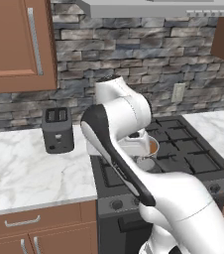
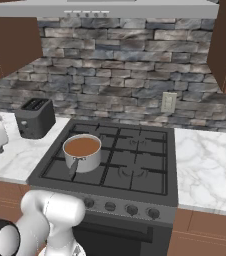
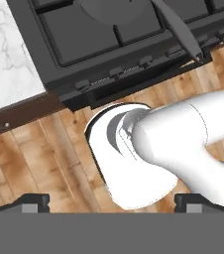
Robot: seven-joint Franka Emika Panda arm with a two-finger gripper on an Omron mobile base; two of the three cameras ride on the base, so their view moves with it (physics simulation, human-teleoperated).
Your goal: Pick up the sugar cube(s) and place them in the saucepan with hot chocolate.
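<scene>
saucepan with hot chocolate [image 2: 82, 152]: we see it on the front-left burner of the stove [image 2: 135, 165], upright, brown liquid inside, dark handle pointing toward the stove's front edge; in the left base view the arm covers most of it, just a bit of rim and liquid [image 1: 152, 147] shows
sugar cubes: we can't pick them out anywhere (too small or hidden, can't tell which)
tool [image 3: 112, 201]: fully open, nothing between the tips; two dark fingertips [image 3: 32, 202] sit far apart at the bottom of the hand view
tool aim: hand view looks down at the wood floor [image 3: 25, 163] and the stove's front edge with its knobs
toaster [image 1: 57, 129]: black, two slots, on the marble counter [image 1: 20, 168] left of the stove, against the stone wall
counter right of stove [image 2: 210, 165]: marble as well
</scene>
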